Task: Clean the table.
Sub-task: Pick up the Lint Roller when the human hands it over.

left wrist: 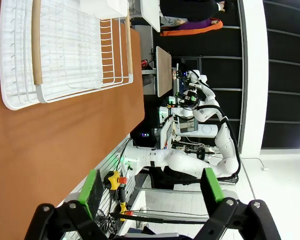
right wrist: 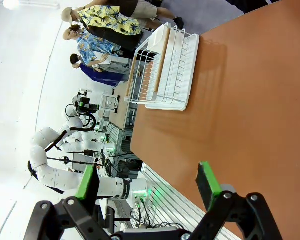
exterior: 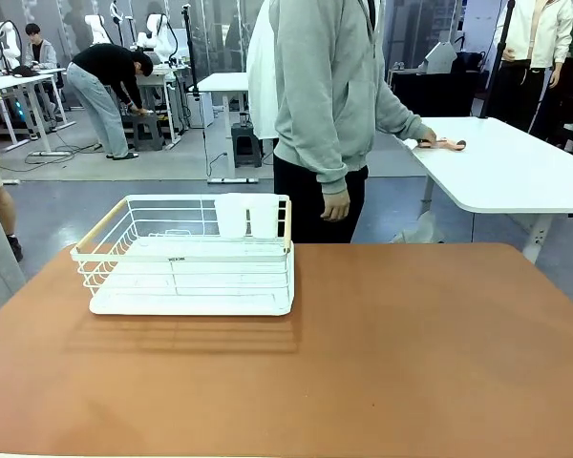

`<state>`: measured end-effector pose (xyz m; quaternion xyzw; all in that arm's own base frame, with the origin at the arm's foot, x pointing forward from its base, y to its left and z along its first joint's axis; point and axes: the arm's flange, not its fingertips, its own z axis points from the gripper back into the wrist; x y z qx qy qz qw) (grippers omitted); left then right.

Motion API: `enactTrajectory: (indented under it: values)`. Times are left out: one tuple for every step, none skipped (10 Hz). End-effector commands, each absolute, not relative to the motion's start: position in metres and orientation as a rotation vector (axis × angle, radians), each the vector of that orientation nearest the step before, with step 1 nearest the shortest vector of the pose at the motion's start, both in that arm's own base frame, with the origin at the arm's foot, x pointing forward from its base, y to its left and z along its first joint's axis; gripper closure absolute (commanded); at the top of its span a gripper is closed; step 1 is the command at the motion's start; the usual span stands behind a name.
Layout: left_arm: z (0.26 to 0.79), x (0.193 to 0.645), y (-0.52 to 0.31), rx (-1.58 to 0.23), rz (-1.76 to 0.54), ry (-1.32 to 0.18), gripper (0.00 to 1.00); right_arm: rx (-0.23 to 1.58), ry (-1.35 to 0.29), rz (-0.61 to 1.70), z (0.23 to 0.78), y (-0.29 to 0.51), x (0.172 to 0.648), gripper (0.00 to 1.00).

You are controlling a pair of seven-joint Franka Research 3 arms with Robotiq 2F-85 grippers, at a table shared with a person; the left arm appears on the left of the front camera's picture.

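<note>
- Reddish-brown table spreads from the near edge to the far side.
- Nearest, left gripper and right gripper both have jaws wide apart (nothing between them).
- White dish rack sits on the table's far left, with white cups inside.
- A person stands just beyond.

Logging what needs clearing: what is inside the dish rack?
The dish rack has a white holder at its far rim, otherwise bare wires. The holder's inside is hidden.
</note>
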<state>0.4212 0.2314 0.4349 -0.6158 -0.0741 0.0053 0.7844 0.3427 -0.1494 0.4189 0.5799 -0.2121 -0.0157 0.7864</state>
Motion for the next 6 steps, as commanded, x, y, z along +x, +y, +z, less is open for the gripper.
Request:
enactTrajectory:
  values:
    - [0.4352, 0.4189, 0.2335, -1.319, 0.008, -0.159, 0.00, 1.262, -0.472, -0.023, 0.4201, -0.1493, 0.3440, 0.00]
    - [0.4352, 0.4189, 0.2335, -1.319, 0.008, -0.159, 0.00, 1.262, -0.472, -0.023, 0.4201, -0.1493, 0.3440, 0.00]
    - [0.4352, 0.4189, 0.2335, -1.319, 0.008, -0.159, 0.00, 1.262, -0.472, -0.023, 0.4201, -0.1493, 0.3440, 0.00]
    - [0.4352, 0.4189, 0.2335, -1.319, 0.008, -0.159, 0.00, 1.262, -0.472, -0.023, 0.4201, -0.1493, 0.3440, 0.00]
    - [0.4352, 0.4189, 0.2335, -1.319, 0.008, -0.159, 0.00, 1.262, -0.472, -0.023, 0.4201, -0.1493, 0.3440, 0.00]
    - [0.4352, 0.4189, 0.2335, -1.319, 0.008, -0.159, 0.00, 1.262, -0.472, -0.023, 0.4201, -0.1493, 0.3440, 0.00]
